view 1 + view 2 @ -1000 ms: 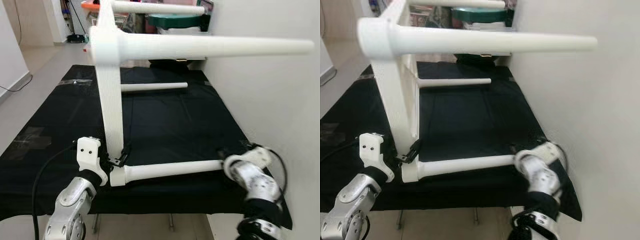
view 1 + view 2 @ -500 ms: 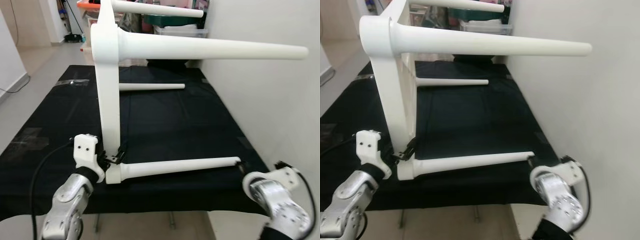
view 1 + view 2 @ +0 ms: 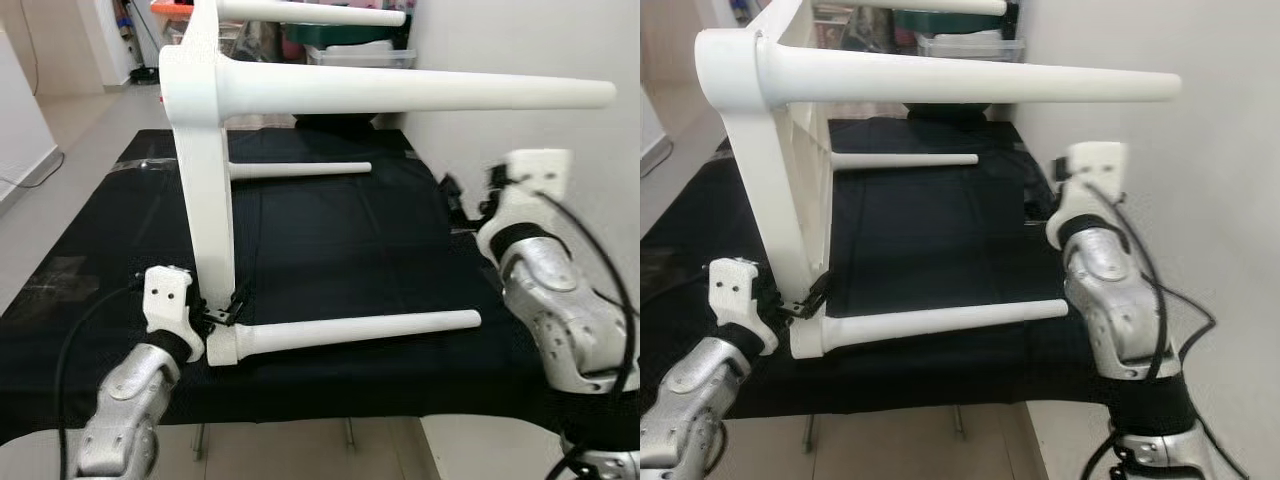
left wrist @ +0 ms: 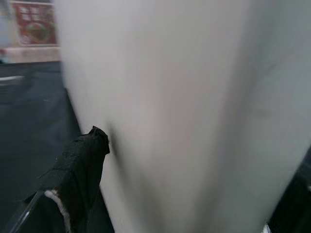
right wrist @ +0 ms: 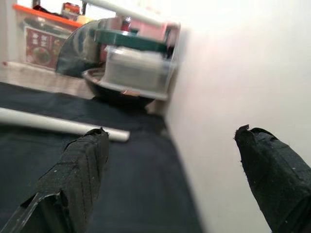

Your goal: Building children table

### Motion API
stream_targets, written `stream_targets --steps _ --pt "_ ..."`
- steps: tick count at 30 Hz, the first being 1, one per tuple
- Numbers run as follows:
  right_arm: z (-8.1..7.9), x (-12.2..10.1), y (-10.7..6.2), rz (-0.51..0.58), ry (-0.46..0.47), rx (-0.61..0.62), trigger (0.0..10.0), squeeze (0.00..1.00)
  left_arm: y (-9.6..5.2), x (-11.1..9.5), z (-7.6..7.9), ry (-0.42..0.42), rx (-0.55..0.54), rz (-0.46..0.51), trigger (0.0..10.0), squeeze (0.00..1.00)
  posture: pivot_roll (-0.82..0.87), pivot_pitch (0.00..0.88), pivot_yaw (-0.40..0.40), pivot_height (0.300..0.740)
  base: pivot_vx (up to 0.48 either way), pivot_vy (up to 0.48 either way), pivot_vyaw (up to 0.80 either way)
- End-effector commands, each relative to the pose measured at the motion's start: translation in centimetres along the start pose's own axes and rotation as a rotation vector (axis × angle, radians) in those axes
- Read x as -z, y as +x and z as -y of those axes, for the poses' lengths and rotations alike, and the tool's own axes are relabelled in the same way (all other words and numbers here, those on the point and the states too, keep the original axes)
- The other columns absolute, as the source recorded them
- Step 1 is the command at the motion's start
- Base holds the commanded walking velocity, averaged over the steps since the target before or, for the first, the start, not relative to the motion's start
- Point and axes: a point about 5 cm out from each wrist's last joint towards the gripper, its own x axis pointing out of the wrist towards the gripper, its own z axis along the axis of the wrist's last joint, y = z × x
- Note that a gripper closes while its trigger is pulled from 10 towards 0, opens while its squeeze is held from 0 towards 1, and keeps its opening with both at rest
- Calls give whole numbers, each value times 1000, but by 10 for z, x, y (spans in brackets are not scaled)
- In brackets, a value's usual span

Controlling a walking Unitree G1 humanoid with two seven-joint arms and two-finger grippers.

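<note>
The white children's table lies on its side on the black mat. Its top stands upright at the left and its legs point right toward the wall. The near lower leg rests on the mat, and the near upper leg hangs in the air. My left gripper is shut on the top's lower near corner; in the left wrist view one finger lies against the white panel. My right gripper is open and holds nothing. It is raised above the mat's right side, close to the wall, with both fingers spread wide.
A white wall runs close along the right edge of the mat. Behind the mat stand a clear box, a black bowl and orange-lidded storage. The mat's front edge is just in front of the near lower leg.
My right gripper left the tip of the near lower leg and rose up beside the wall. The table stays held at its corner and has tipped slightly.
</note>
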Motion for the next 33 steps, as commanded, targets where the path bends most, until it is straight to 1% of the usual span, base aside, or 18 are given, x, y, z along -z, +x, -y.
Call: stream_targets --steps 1,2,3,4,6,7,8,10,13,14,15,17,19,23,25,26,29,33 --pt "-1 3 -6 13 -84 8 10000 0 -3 1 -12 22 -35 -10 10000 0 22 0 -94 740 0 0 0" --pt "3 7 -11 30 -185 47 10000 0 -3 -1 -17 35 -41 -9 10000 0 17 0 -84 740 0 0 0" --pt "3 7 -11 30 -185 47 10000 0 -3 -1 -17 35 -41 -9 10000 0 17 0 -84 740 0 0 0" --pt "10 10 -15 38 -278 115 10000 0 -2 -2 -21 45 -45 -7 10000 0 14 0 -81 740 0 0 0" --pt "10 10 -15 38 -278 115 10000 0 -2 -2 -21 45 -45 -7 10000 0 14 0 -81 740 0 0 0" --pt "21 10 -18 74 -391 185 10000 0 1 -5 -24 53 -45 -2 10000 0 7 0 -75 740 0 0 0" --pt "21 10 -18 74 -391 185 10000 0 1 -5 -24 53 -45 -2 10000 0 7 0 -75 740 0 0 0" --pt "35 5 -24 130 -505 279 10000 0 7 -8 -25 62 -33 7 10000 0 -11 0 -61 740 0 0 0" --pt "37 1 -30 168 -536 313 10000 0 11 -9 -22 61 -18 11 10000 0 -18 0 -55 740 0 0 0" --pt "36 -6 -43 243 -585 356 10000 0 17 -9 -18 56 3 16 10000 0 -32 0 -44 740 0 0 0" --pt "36 -6 -43 243 -585 356 10000 0 17 -9 -18 56 3 16 10000 0 -32 0 -44 740 0 0 0" --pt "40 -16 -58 318 -615 438 10000 0 19 -8 -15 54 21 12 10000 0 -49 0 -29 740 0 0 0" --pt "44 -20 -67 349 -649 486 10000 0 22 -5 -14 52 34 6 10000 0 -63 0 -15 740 0 0 0" --pt "45 -19 -67 348 -666 485 10000 0 23 -4 -14 50 44 2 10000 0 -71 0 -2 740 0 0 0" --pt "37 -20 -61 388 -686 431 10000 0 27 -3 -11 51 67 -1 10000 0 -73 0 5 740 0 0 0" --pt "23 -22 -51 439 -696 332 10000 0 31 -3 -9 52 81 2 10000 0 -69 0 1 740 0 0 0" --pt "12 -22 -44 464 -710 257 10000 0 34 -4 -8 54 89 7 10000 0 -61 0 -13 740 0 0 0" --pt "6 -21 -40 481 -725 203 10000 0 35 -4 -7 55 94 11 10000 0 -50 0 -28 740 0 0 0"
